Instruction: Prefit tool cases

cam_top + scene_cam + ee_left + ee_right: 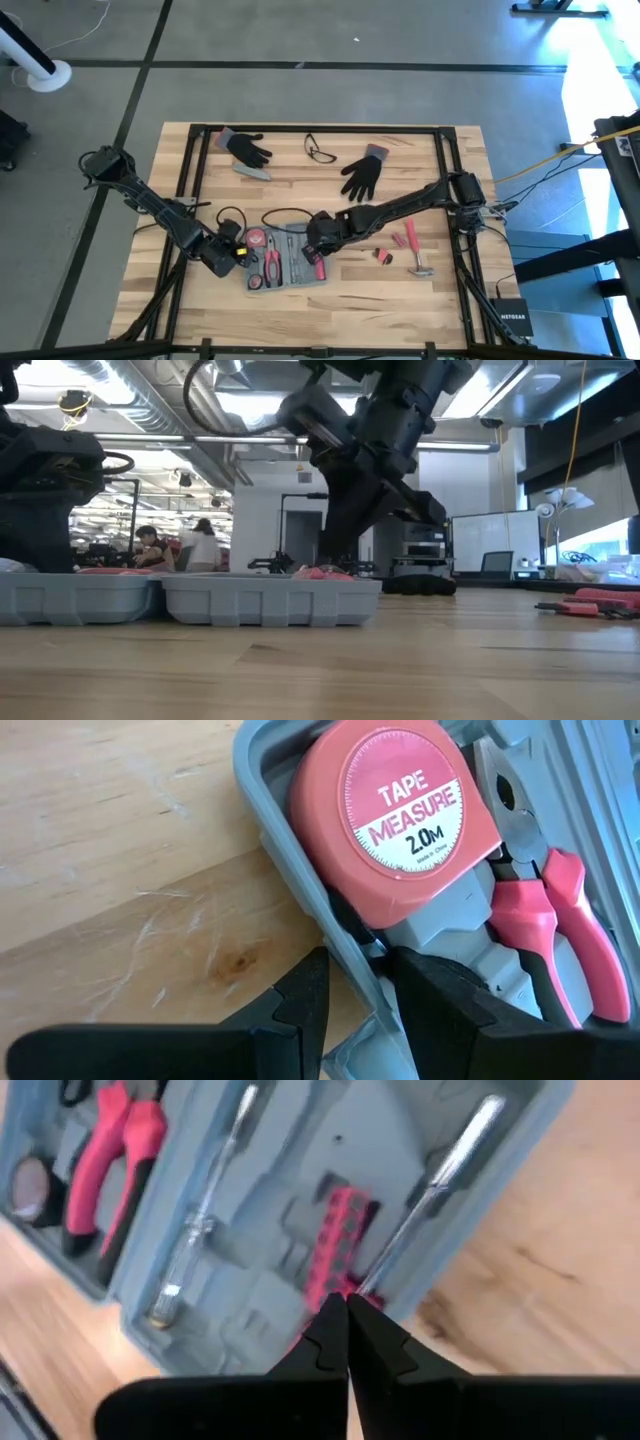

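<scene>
The blue-grey tool case (285, 262) lies open on the wooden table, near its front. It holds a red tape measure (400, 820), red-handled pliers (545, 910), a clear-handled screwdriver (200, 1230) and a red ribbed piece (335, 1245). My left gripper (236, 256) grips the case's left end. My right gripper (318, 245) hangs over the case's right part, shut and empty above a screwdriver (450, 1160) with a bare metal shaft. In the low view the case (190, 600) shows side-on, with the right arm (370, 470) coming down behind it. My left gripper pinches the case's side wall (352, 965) beside the tape measure, one finger outside (300, 1005) and one inside (440, 995). It comes slanting down from the table's left. The case lies flat on the table. My right gripper is above the screwdriver's handle end, slanting down from the table's right. The shaft runs out away from the fingers across the case's corner. The fingers hide its handle end.
Two black gloves (247, 147) (362, 175), a pair of glasses (320, 152) and a small grey bar (252, 172) lie toward the far edge. A red-handled hammer (415, 250) and a small red piece (384, 256) lie right of the case.
</scene>
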`<state>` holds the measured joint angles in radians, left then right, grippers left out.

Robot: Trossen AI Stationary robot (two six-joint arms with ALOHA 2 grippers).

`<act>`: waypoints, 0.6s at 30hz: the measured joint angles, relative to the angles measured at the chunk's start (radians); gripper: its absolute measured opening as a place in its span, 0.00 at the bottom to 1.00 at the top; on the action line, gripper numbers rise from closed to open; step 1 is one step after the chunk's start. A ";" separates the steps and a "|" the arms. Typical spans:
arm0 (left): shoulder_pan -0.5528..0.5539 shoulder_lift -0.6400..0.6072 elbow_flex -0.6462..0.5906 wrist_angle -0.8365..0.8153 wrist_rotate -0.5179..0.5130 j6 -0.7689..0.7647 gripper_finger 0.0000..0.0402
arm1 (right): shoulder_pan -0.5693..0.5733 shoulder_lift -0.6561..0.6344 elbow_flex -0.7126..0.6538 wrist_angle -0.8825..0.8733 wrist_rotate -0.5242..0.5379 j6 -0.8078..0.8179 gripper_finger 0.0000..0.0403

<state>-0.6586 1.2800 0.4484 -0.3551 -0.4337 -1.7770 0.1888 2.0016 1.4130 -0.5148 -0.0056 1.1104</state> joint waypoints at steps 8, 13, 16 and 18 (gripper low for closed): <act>0.000 0.000 0.000 0.000 -0.002 0.004 0.26 | 0.002 0.025 0.000 0.001 -0.007 0.033 0.00; 0.000 0.000 0.000 0.005 -0.002 0.004 0.26 | 0.002 0.025 0.000 -0.009 -0.026 0.033 0.00; 0.000 0.000 0.000 0.005 -0.002 0.004 0.26 | 0.008 0.025 0.000 -0.010 -0.039 0.032 0.00; 0.000 0.000 0.000 0.005 -0.002 0.004 0.26 | 0.012 0.025 0.000 -0.010 -0.041 0.032 0.00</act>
<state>-0.6582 1.2804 0.4484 -0.3504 -0.4358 -1.7733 0.2009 2.0266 1.4128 -0.5246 -0.0464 1.1423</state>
